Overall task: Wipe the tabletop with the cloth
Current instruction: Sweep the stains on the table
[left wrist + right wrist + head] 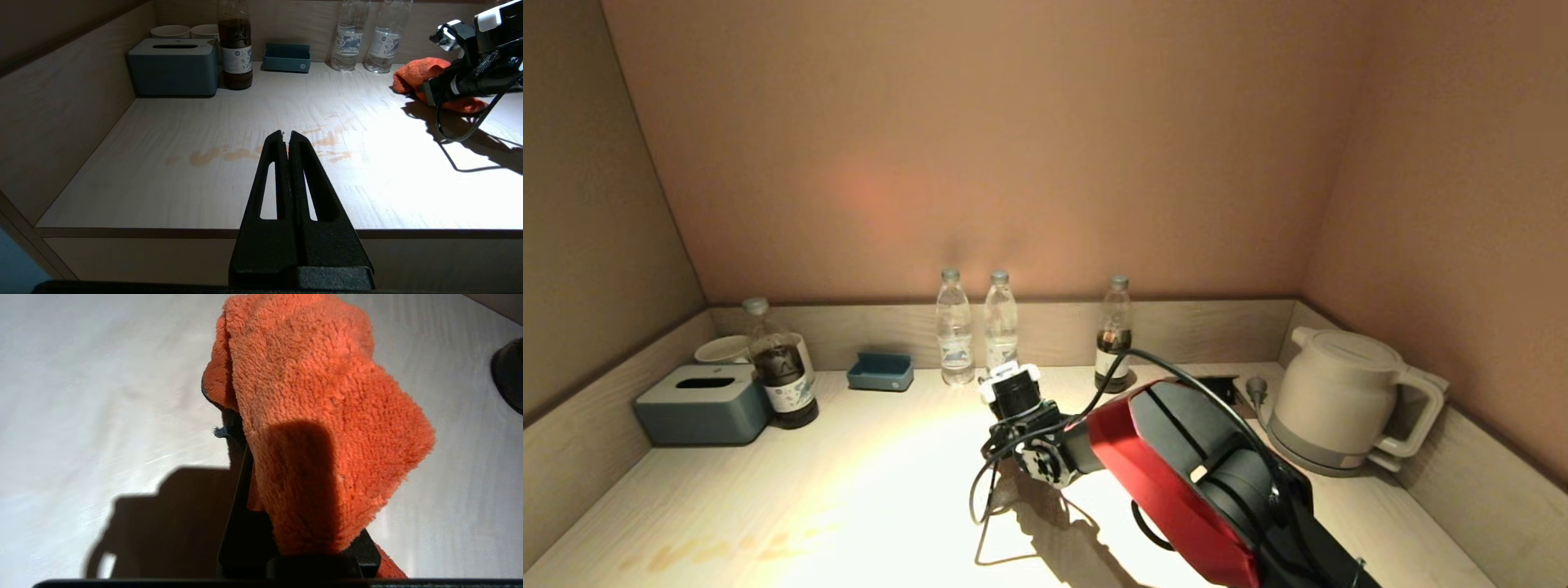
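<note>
The cloth (318, 416), orange and fuzzy, is draped over my right gripper (245, 457), which is shut on it and covered by it but for one dark finger. From the left wrist view the cloth (425, 71) rests on the tabletop (163, 134) near the water bottles, under the right wrist (470, 81). The head view hides the cloth below that wrist (1029, 433), at mid-table. Orange-brown smears (229, 154) mark the tabletop (849, 474) near its front edge. My left gripper (286, 134) hangs shut and empty just before that edge.
Along the back stand a blue-grey tissue box (703, 404), cups (723, 349), a dark bottle (783, 376), a small blue tray (880, 371), two water bottles (954, 327) and a third bottle (1114, 335). A white kettle (1339, 400) sits far right beside a black recess (1217, 384).
</note>
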Robot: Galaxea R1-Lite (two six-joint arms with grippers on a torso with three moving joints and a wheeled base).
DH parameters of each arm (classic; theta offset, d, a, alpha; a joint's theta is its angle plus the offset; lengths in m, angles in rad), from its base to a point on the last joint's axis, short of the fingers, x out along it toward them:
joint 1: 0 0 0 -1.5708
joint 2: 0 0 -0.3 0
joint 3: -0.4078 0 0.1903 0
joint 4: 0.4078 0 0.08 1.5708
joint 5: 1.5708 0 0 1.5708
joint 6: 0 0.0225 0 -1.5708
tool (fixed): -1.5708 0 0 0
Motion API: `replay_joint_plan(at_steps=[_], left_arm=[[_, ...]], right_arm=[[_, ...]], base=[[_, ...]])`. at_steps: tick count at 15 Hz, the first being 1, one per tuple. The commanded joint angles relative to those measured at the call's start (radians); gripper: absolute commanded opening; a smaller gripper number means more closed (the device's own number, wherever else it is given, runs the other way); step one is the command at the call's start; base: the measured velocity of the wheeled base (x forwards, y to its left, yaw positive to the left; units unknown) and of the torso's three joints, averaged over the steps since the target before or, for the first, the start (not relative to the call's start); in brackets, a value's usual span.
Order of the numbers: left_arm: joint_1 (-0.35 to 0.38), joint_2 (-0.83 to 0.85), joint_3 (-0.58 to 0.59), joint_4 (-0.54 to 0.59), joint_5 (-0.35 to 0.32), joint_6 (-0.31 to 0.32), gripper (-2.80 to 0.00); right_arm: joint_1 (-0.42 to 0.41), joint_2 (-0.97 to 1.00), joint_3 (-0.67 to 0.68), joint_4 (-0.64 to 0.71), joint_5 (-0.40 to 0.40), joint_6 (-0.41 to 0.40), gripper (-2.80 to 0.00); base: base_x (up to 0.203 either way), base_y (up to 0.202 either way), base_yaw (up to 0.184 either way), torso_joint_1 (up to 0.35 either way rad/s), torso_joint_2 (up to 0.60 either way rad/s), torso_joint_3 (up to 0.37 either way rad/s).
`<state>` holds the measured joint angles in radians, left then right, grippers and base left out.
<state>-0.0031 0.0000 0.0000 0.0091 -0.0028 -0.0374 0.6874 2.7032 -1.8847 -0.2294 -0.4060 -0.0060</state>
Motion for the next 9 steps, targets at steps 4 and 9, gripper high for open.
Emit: replay_joint_plan(at_steps=[4, 9], left_arm=[[0.000, 0.000, 0.000, 0.000, 0.000, -0.001, -2.80], [0.000, 0.000, 0.000, 0.000, 0.000, -0.001, -2.80]], right_arm=[[0.208, -0.193, 0.171, -0.005, -0.001, 0.057, -2.80], [0.351, -0.454, 0.451, -0.011, -0.002, 0.127, -2.80]], base=[[0.000, 0.000, 0.000, 0.000, 0.00, 0.000], [0.000, 0.000, 0.000, 0.000, 0.00, 0.000]])
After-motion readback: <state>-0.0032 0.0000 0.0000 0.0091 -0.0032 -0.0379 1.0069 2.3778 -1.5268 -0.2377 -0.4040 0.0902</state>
